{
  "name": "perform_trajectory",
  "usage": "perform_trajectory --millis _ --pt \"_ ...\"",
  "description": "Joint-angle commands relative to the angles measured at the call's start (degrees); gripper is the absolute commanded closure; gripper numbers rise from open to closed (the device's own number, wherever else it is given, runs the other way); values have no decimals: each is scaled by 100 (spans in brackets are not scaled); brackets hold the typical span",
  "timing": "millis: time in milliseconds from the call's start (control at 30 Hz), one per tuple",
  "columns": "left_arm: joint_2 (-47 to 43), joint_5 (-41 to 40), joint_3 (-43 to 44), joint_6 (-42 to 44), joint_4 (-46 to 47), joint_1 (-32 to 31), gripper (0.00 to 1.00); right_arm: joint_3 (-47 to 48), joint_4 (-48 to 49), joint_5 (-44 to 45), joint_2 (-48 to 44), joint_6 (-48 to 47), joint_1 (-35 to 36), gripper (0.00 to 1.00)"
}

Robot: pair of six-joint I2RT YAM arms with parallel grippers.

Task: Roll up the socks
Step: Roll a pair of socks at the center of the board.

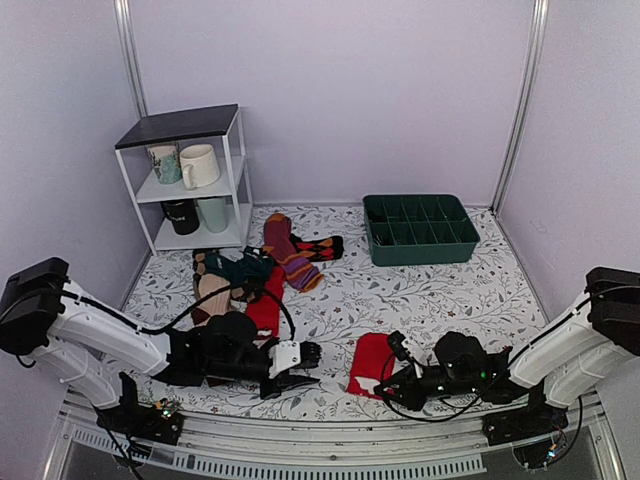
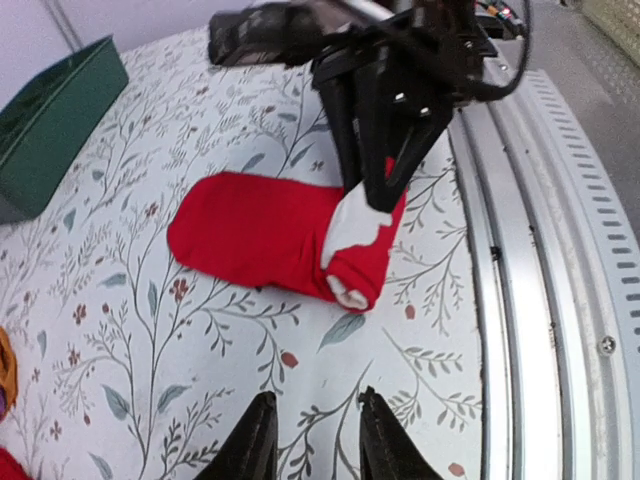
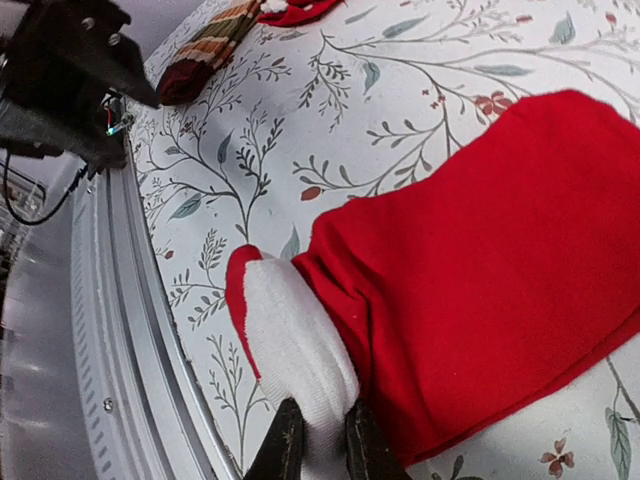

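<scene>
Floral-printed cloth (image 1: 420,300) covers the table, and the socks (image 2: 255,230) lie on it low in the overhead frame, a little right of centre. They are close to the metal rail (image 2: 520,300) at the near edge and well apart from the heap of other socks (image 1: 250,270) at centre left.

The right gripper (image 3: 322,445) reaches in low from the right, its jaws clamped on the pale cuff (image 3: 295,350) at the rail end of the bundle. That grip looks meant to hold the turned-over end tight so a roll can be carried along toward the toe. The left gripper (image 2: 315,440) hovers near the bundle, on its left in the overhead view. Its jaws are apart with only cloth showing between them, and it touches nothing. I judge it is placed to pin or steady the fabric.

The socks are bright red knit, lying flat as one thick layer, so I cannot tell the two apart. Only the cuff end is curled: a short fat tube whose cream band shows at its open end, with a red lip around it. Most of the length lies unrolled, so the rolling seems barely begun.

A green divided tray (image 1: 420,255) and a white shelf of mugs (image 1: 180,125) stand at the back.
</scene>
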Motion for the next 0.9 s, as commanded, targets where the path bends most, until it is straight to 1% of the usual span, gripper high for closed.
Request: perform_trajectory --millis 0,67,133,233,367,500,600,733,867 --pt "109 158 -107 970 907 -283 71 -36 -1509 -932 240 1111 -416 91" --pt "390 247 12 1144 1077 -388 68 264 -1866 -1213 446 1308 -517 91" --pt "811 178 268 1376 1091 -530 68 508 -2064 -1374 704 1336 -565 91" --pt "1290 -28 549 1836 1223 -709 68 646 -2126 -1581 1029 1304 -674 91" --pt "1760 -384 666 2308 1636 -779 63 714 -2196 -1747 1166 1255 -823 91" --pt "2002 -693 671 2540 1953 -799 62 751 -2267 -1797 1198 1128 -863 91" --pt "2132 -858 700 2652 2030 -817 56 752 -2277 -1841 1227 1077 -877 91" --pt "2278 -1010 712 2768 2073 -824 55 752 -2277 -1880 1272 1026 -897 91" --pt "2371 -854 807 2743 1842 -818 57 777 -2273 -1928 1336 985 -932 91"
